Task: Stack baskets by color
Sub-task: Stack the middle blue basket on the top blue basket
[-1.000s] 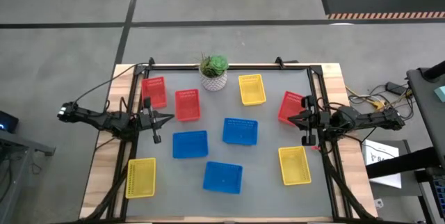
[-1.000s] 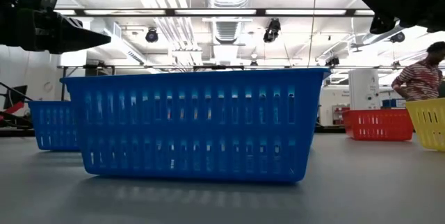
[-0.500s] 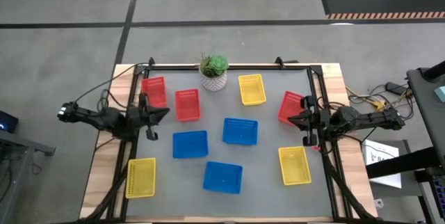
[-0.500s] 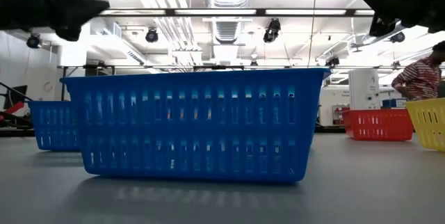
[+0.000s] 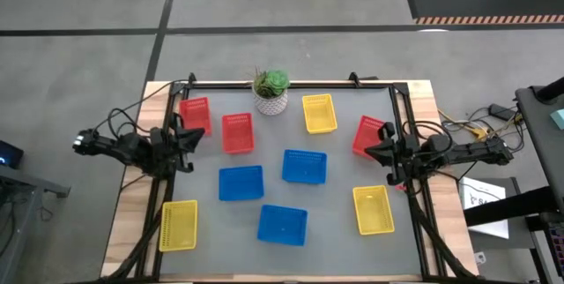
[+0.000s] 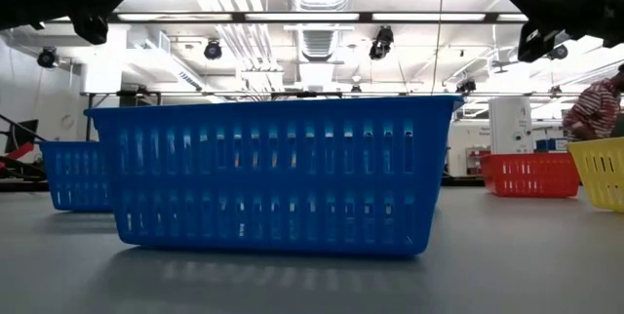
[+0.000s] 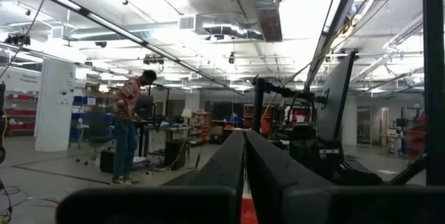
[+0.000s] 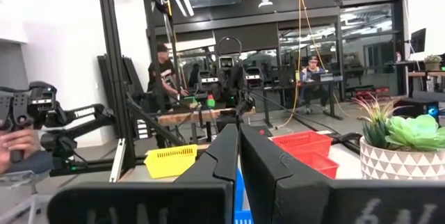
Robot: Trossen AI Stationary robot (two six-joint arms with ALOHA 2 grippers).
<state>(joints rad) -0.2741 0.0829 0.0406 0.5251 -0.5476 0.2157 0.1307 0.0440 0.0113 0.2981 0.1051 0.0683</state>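
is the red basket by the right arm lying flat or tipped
Flat: the red basket lies at the table's right edge, beside the shut right end effector.

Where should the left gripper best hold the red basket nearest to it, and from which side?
Probably on a long rim wall of the red basket, coming from above: it lies flat, open side up, with thin mesh walls. The left gripper, now shut, must open first.

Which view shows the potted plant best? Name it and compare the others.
The high view: the potted plant shows whole at the table's far edge, between red and yellow baskets. The right wrist view shows it partly, cut off at the edge. The low and left wrist views miss it.
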